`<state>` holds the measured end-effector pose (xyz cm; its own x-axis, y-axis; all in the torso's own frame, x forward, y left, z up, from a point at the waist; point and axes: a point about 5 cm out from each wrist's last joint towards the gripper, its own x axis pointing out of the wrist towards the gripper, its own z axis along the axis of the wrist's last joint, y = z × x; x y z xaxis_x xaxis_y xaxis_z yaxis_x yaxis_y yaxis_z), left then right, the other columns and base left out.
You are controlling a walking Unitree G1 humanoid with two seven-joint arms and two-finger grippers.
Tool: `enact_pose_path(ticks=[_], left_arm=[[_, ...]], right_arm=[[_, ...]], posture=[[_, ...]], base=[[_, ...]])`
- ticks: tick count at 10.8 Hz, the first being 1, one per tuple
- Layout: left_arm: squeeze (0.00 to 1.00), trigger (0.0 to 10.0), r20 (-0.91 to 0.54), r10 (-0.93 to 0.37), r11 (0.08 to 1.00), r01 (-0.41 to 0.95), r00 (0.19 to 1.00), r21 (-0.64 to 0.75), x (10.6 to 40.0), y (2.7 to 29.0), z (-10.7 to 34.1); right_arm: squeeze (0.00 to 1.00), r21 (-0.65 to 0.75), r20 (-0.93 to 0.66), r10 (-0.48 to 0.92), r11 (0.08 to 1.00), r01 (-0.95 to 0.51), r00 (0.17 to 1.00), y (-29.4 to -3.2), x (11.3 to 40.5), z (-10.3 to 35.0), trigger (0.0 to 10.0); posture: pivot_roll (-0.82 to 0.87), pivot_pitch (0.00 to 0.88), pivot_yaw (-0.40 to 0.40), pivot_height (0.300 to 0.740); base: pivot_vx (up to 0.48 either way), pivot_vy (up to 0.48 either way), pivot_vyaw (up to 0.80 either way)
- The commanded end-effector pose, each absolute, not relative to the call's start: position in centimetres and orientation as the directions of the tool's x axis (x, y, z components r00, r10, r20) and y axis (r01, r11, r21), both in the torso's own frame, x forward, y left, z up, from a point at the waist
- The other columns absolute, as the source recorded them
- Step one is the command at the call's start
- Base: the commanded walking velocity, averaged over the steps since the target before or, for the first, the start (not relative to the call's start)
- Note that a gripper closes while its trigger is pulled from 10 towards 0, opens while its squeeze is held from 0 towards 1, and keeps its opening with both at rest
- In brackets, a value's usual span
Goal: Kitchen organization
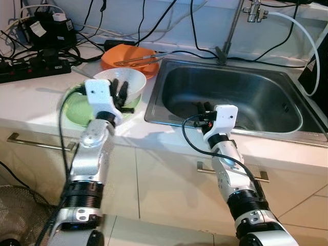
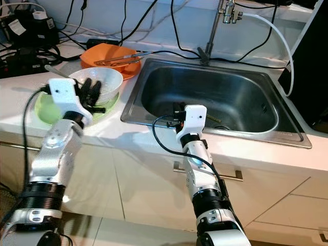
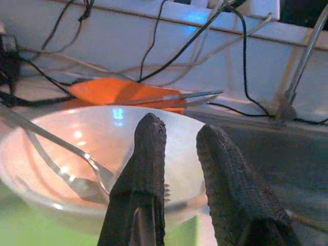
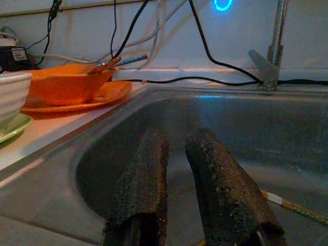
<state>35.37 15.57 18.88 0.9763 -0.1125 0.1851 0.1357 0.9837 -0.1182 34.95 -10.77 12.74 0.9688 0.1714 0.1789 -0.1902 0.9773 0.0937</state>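
L end effector point(image 1: 122, 92), fingers narrow, over white bowl point(image 1: 125, 82) w/ fork point(image 3: 77, 156); R end effector point(image 1: 202, 108) narrow, over sink point(image 1: 277, 120) edge.

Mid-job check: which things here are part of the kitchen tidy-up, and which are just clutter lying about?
Job things:
white bowl with fork
green plate
orange bowl, utensils across it
sink
left gripper at the white bowl
right gripper over the sink

Lying about:
power strip
cables
tap

No text, label or number can be read anywhere.
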Motion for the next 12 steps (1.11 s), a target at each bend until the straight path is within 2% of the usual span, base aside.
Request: enact_pose_path(ticks=[1, 3, 9, 12], left_arm=[[0.00, 10.0, 0.184, -0.124, 0.977, 0.153, 0.975, -0.152, 35.6, 15.2, 19.2], [0.00, 10.0, 0.204, -0.125, 0.978, 0.155, 0.971, -0.140, 35.4, 15.2, 19.7], [0.00, 10.0, 0.196, -0.013, 0.994, 0.035, 0.981, -0.106, 34.2, 18.8, 19.4], [0.00, 10.0, 0.162, -0.049, 0.990, 0.069, 0.986, -0.125, 34.5, 17.9, 18.8]], right_arm=[[0.00, 0.100, 0.190, 0.151, 0.980, -0.172, 0.970, -11.4, 34.9, 13.0, 10.0], [0.00, 0.099, 0.188, 0.146, 0.981, -0.166, 0.971, -11.4, 34.9, 13.0, 10.0], [0.00, 0.095, 0.177, 0.159, 0.979, -0.178, 0.971, -11.3, 34.8, 12.8, 10.0], [0.00, 0.094, 0.179, 0.158, 0.980, -0.177, 0.971, -11.3, 34.8, 12.9, 10.0]], posture=[[0.22, 0.000, -0.055, 0.740], [0.22, 0.000, -0.054, 0.740], [0.23, 0.000, -0.064, 0.740], [0.22, 0.000, -0.061, 0.740]], base=[[0.000, 0.000, 0.00], [0.000, 0.000, 0.00], [0.000, 0.000, 0.00], [0.000, 0.000, 0.00]])
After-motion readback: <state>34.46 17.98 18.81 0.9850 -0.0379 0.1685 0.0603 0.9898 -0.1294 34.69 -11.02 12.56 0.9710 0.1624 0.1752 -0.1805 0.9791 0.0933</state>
